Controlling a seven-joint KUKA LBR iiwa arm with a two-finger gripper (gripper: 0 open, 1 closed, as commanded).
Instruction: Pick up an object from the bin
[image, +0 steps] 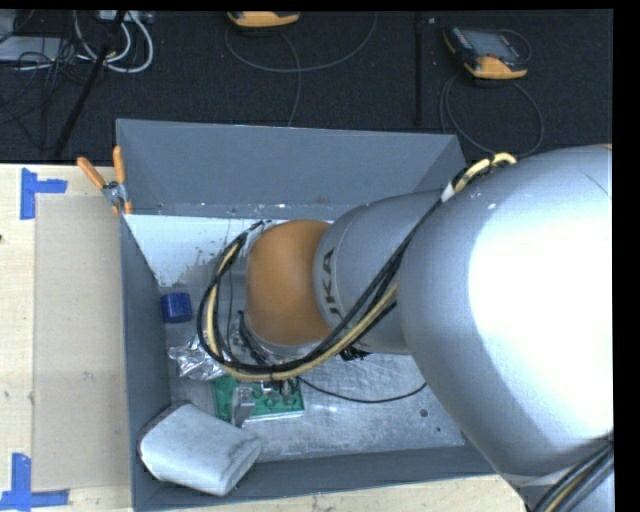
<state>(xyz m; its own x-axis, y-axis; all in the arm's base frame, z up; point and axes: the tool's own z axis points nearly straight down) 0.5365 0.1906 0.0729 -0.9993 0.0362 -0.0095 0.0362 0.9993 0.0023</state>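
My gripper (262, 374) shows as a dark body just below the arm's orange cover, low in the left half of the bin. Directly under it lies a flat green packet (262, 403) with white print, and the gripper looks to be right on or just above it. A crumpled piece of silver foil (196, 362) lies just to the gripper's left. Further up the left wall stands a small blue cap-like cylinder (176, 306).
A folded grey cloth (198, 456) fills the bin's front left corner, close below the green packet. The arm and its looping cables cover the bin's middle and right side. A thin dark wire runs across the floor right of the packet.
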